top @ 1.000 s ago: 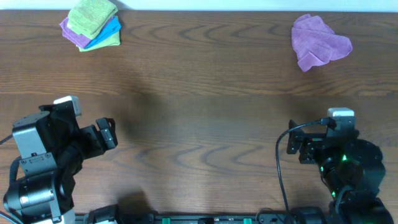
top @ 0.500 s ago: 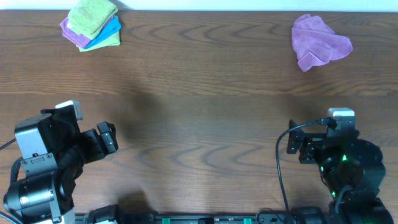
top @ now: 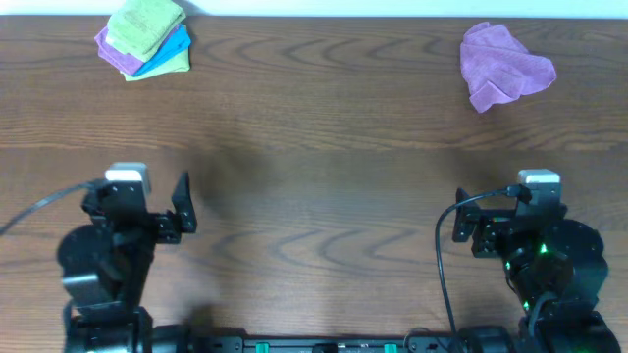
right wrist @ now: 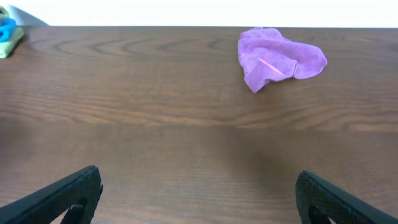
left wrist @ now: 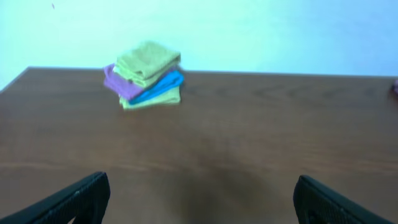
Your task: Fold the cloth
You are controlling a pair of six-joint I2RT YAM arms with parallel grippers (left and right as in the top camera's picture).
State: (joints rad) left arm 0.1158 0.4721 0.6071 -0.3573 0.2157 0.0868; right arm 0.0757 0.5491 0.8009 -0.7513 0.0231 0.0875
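The lime-green cloth [top: 147, 22] lies folded on top of a small stack of cloths at the table's far left corner. It also shows in the left wrist view [left wrist: 148, 60], far ahead of the fingers. My left gripper [left wrist: 199, 199] is open and empty, high over bare table at the near left; one of its fingers [top: 183, 201] shows from above. My right gripper [right wrist: 199, 196] is open and empty at the near right, with one of its fingers [top: 461, 226] showing from above. Both are far from the cloth.
Under the lime-green cloth lie a purple cloth [top: 110, 49], a blue cloth [top: 169, 51] and a thinner yellow-green cloth [top: 175, 67]. A crumpled purple cloth [top: 502, 67] lies at the far right, also in the right wrist view [right wrist: 278, 57]. The table is dark wood.
My left arm has swung round from pointing right to pointing at the far edge, its gripper still open. The right arm and the cloths have not moved.
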